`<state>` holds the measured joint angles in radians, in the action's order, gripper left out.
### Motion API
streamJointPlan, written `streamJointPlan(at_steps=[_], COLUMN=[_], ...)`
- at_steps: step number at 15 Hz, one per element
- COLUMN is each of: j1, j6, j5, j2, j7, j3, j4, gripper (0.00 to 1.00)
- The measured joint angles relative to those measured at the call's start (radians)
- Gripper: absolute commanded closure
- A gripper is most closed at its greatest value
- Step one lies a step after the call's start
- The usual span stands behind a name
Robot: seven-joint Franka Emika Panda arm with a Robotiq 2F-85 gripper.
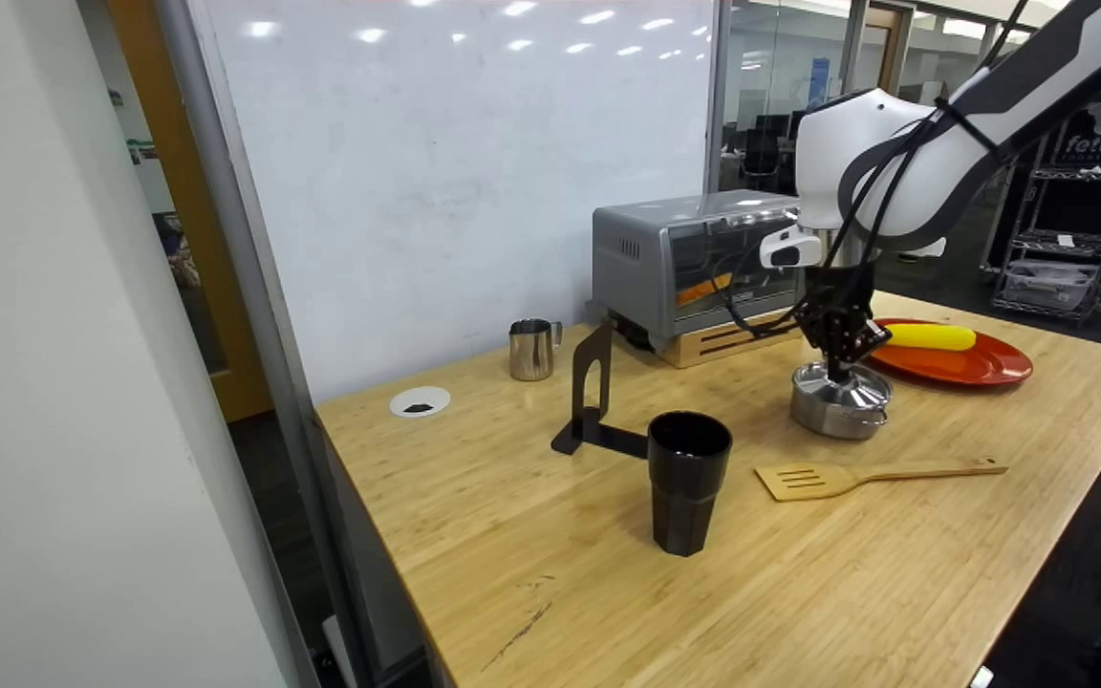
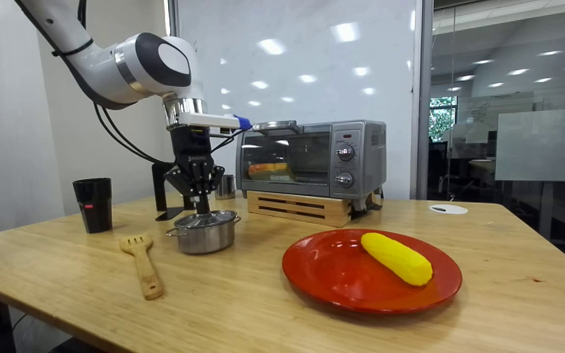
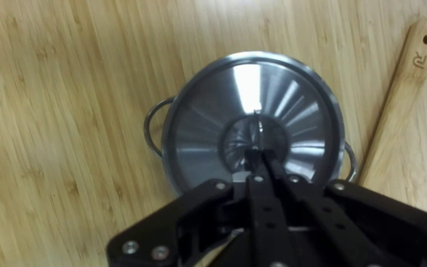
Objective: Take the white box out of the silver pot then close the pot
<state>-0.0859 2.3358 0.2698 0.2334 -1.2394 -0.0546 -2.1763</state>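
Pale wood grain runs across the bench (image 1: pixel 531 535), a whiteboard (image 1: pixel 474 191) behind it and glass partitions (image 2: pixel 503 78) beyond. The silver pot (image 2: pixel 207 239) stands there near a wooden spatula (image 2: pixel 145 267), lid (image 3: pixel 213 115) on; the end effector (image 3: pixel 261 154), all but closed, grips the lid's handle (image 3: pixel 257 128) (a thin metal loop).

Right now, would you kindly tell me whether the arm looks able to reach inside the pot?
Probably not: the lid covers the pot, and the gripper, closed on the lid's handle, would likely have to lift the lid away first.
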Motion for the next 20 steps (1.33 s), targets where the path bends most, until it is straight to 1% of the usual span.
streamJointPlan(at_steps=[7, 11, 16, 20], j1=[0.004, 0.027, 0.076, 0.118], j6=[0.011, 0.009, 0.007, 0.002], j5=[0.000, 0.012, 0.015, 0.003], j2=[-0.005, -0.038, -0.090, -0.092], j7=[0.000, 0.009, 0.013, 0.008], j3=[0.001, 0.012, 0.059, 0.111], j4=[0.000, 0.000, 0.004, 0.020], gripper=[0.99, 0.99, 0.99, 0.99])
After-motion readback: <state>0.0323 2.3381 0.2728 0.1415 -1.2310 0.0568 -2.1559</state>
